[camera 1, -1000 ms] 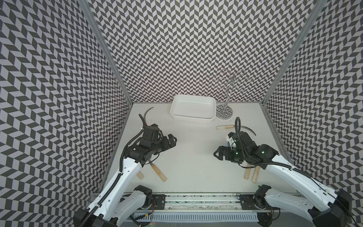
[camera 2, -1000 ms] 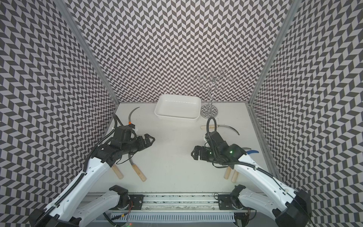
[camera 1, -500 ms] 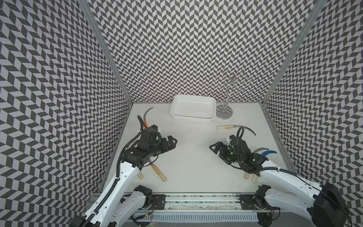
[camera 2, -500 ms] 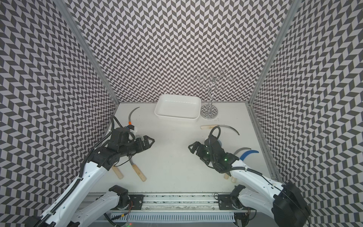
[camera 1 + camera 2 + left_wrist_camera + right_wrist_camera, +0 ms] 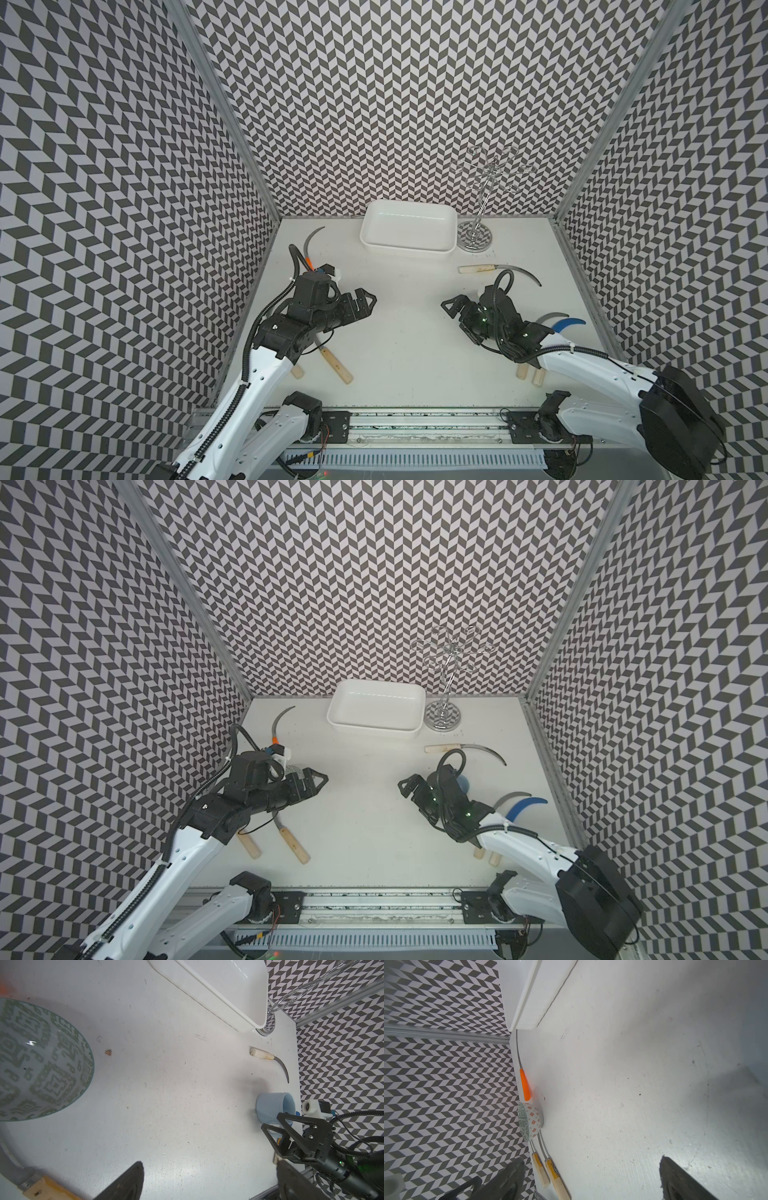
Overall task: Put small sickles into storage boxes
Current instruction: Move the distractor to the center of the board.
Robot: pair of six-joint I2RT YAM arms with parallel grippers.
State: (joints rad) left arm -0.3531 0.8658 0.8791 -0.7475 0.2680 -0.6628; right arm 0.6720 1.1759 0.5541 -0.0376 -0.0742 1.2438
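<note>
1. My left claw (image 5: 363, 305) and my right claw (image 5: 455, 311) hang over the middle of the bench (image 5: 407, 353) and face one another. Both are spread wide and both are empty; their fingers touch nothing.
2. The storage box (image 5: 405, 250) stands at the far edge, about in its middle. I see no sickle inside it.
3. The nearest sickle (image 5: 478, 269) lies between my right claw and the far edge, near the right front corner of the box.
   - Its long axis runs almost along the far edge.
   - The pale handle points to the middle of the bench, and the grey blade curves away toward the right edge.
4. I judge the right arm is the nearer one. Its claw must go toward the far edge and turn so the jaws stand across the handle, not along it.
5. A light blue mug (image 5: 268, 1107) stands near the blade tip, beside my right wrist. I think it leaves little room there.
6. The other sickles are less easy to reach:
   - Two pale-handled sickles (image 5: 336, 365) lie partly under my left arm, handles toward the near edge.
   - The orange-handled sickle (image 5: 524, 1086) lies along the left edge, blade toward the far-left corner.
   - A grey blade (image 5: 550, 318) and a blue blade (image 5: 568, 324) lie near the right edge, their handles mostly hidden under my right arm.
</note>
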